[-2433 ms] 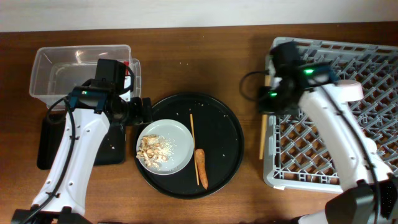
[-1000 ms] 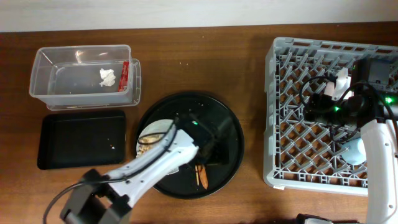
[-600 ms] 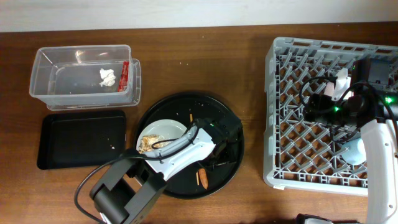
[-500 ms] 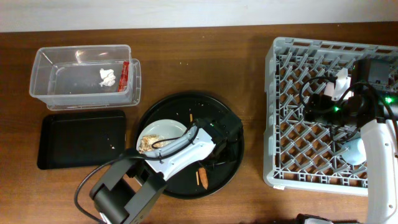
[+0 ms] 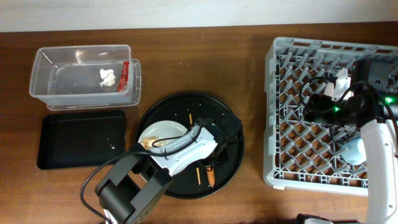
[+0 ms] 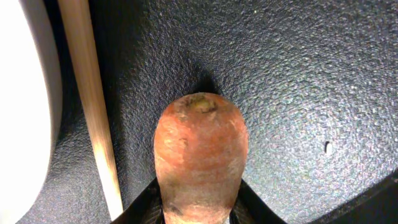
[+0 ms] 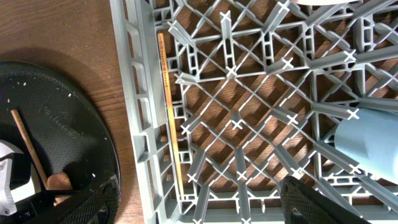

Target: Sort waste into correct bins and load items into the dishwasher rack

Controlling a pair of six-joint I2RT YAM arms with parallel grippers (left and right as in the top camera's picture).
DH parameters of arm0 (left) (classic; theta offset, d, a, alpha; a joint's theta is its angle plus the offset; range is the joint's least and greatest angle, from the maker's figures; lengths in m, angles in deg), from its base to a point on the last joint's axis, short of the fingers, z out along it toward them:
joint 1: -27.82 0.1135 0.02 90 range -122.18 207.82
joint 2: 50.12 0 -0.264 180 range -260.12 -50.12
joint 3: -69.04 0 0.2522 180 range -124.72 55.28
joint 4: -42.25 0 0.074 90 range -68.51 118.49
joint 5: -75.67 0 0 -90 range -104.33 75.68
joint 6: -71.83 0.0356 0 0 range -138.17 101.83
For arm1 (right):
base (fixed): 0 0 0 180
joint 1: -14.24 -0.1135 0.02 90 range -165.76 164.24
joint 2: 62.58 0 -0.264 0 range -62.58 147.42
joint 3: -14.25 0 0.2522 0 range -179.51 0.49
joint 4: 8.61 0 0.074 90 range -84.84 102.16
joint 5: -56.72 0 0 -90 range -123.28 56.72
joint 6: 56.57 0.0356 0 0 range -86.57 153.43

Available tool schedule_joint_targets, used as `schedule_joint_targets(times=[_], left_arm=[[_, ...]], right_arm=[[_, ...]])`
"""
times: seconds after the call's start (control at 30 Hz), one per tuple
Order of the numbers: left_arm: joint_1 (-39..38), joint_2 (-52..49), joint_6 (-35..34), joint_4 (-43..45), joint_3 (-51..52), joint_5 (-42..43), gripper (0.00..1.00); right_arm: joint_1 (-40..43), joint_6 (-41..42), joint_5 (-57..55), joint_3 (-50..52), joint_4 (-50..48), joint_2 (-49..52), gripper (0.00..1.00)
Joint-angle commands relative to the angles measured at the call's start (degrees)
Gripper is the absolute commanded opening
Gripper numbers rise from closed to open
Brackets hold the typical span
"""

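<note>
On the round black tray [image 5: 231, 127] lies the orange-brown carrot piece [image 6: 201, 155] [image 5: 210, 175]. My left gripper [image 6: 201, 200] [image 5: 210, 165] is shut on it, a finger against each side. A chopstick [image 6: 93, 106] lies just left of it, beside the pale plate [image 5: 163, 131], which holds food scraps [image 5: 149, 144]. The clear tub [image 5: 50, 68] holds the white tissue [image 5: 107, 76] and red wrapper [image 5: 124, 76]. Below the tub sits the black bin [image 5: 81, 139]. My right gripper [image 7: 199, 205] [image 5: 315, 109] hangs open over the grey rack [image 5: 292, 155], where the light-blue cup [image 7: 370, 143] [image 5: 354, 151] lies.
A second chopstick [image 7: 169, 112] lies inside the rack along its left wall. The rack's upright prongs and lattice fill the right side. The black bin has a few crumbs [image 5: 112, 147]. Bare wooden table [image 5: 249, 56] separates the round tray from the rack.
My left gripper has closed from wide open onto the carrot piece, which has shifted slightly right on the round tray. The right arm has moved right and slightly up, and its gripper has opened.
</note>
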Motion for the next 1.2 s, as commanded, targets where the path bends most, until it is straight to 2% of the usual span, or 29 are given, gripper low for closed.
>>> schedule_joint_targets(times=[0.0,0.1,0.2,0.27,0.37,0.5,0.53,0.57,0.63,0.77,0.93,1.07,1.13,1.17], left_arm=[[0.04,-1.64,3.96,0.31,0.79,-0.07,0.22],[0.52,1.16,4.44,-1.44,0.11,-4.0,0.19],[2.62,7.85,8.09,-3.04,-0.11,-7.54,0.16],[6.82,15.28,10.23,-4.76,-0.11,-10.97,0.17],[17.94,23.74,10.25,-9.44,-0.11,-19.3,0.17],[39.65,25.22,11.54,-13.07,-0.04,-19.67,0.19],[43.45,25.22,11.93,-13.05,-0.04,-19.67,0.19],[51.76,25.16,13.81,-12.81,-0.04,-19.69,0.2],[59.98,24.72,15.91,-12.11,-0.04,-19.69,0.2],[70.99,21.94,16.2,-6.64,0.0,-19.5,0.2],[73.66,12.15,16.17,-1.77,0.0,-19.47,0.2],[73.66,5.57,16.17,-0.28,0.0,-19.47,0.24],[73.66,4.94,16.17,-0.46,0.0,-19.47,0.42],[73.66,4.94,16.17,-0.5,0.0,-19.45,0.43]], right_arm=[[0.15,-0.61,0.55,-0.7,0.09,0.13,0.82],[0.15,-0.61,0.52,-0.7,0.09,0.13,0.82],[0.15,-0.61,0.52,-0.7,0.11,0.13,0.82],[0.15,-0.61,0.52,-0.7,0.11,0.11,0.82],[0.15,-0.61,0.52,-0.7,0.09,0.11,0.82],[0.15,-0.61,0.55,-0.7,0.09,0.13,0.82],[0.15,-0.61,0.55,-0.7,0.09,0.13,0.82],[0.15,-0.61,0.55,-0.7,0.09,0.11,0.82],[0.15,-0.61,0.55,-0.7,0.11,0.13,0.82],[0.15,-0.61,0.55,-0.7,0.11,0.13,0.82],[0.15,-0.61,0.52,-0.7,0.09,0.13,0.82],[0.15,-0.61,0.52,-0.7,0.07,0.13,0.82],[0.15,-0.61,0.52,-0.7,0.07,0.13,0.82],[0.15,-0.61,0.52,-0.7,0.07,0.11,0.82]])
